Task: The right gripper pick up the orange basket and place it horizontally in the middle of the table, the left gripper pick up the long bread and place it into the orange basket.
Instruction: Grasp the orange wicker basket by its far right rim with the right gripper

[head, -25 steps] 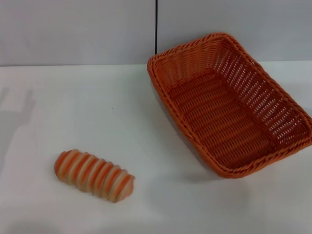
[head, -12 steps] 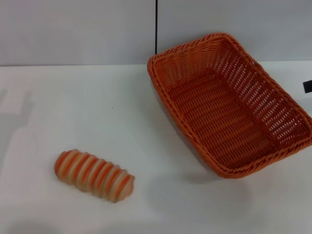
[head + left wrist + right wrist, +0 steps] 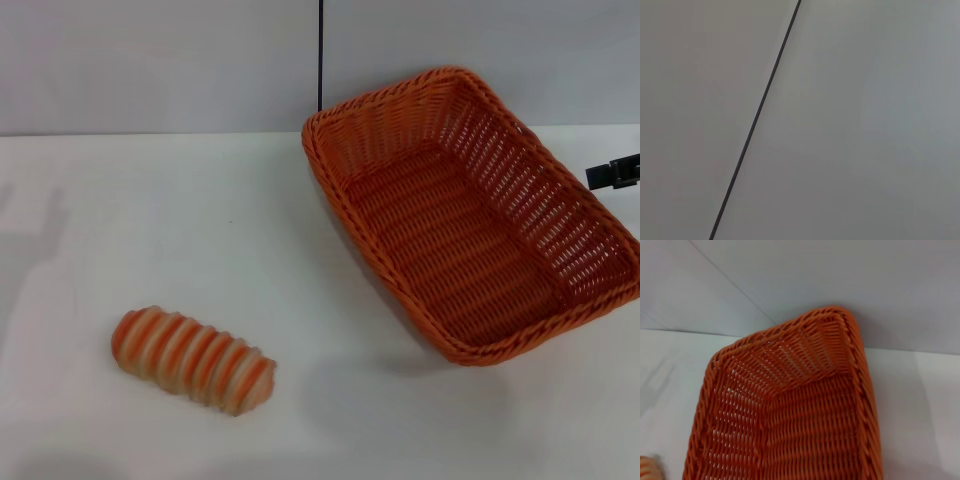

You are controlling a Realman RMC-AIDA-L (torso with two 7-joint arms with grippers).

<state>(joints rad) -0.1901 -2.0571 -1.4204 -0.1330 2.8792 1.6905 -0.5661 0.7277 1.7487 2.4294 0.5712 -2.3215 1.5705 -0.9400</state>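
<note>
Orange wicker: the orange basket [image 3: 470, 215] sits on the right half of the table [image 3: 200, 220], skewed so that its long axis runs from the far middle toward the near right. Its far corner rises against the grey wall [image 3: 150, 60]. Braided rim and openwork sides are intact, and the interior holds nothing. No brand, label or writing is readable on the basket, the bread or the tabletop in any view.

Long bread [image 3: 192, 359] lies on the near left of the table, well apart from the basket, ribbed side up with orange and cream stripes showing.

Right gripper [image 3: 614, 172]: only a small black tip enters at the right edge of the head view, level with the basket's right rim and just beside it, with no visible contact. Cannot tell how its jaws stand. The right wrist view looks down into the basket [image 3: 790, 410] from above its rim, and a sliver of the bread [image 3: 647, 467] shows at the frame edge.

Left gripper: not visible. The left wrist view shows only the grey wall [image 3: 865, 125] and a dark seam [image 3: 757, 115] crossing it.
</note>
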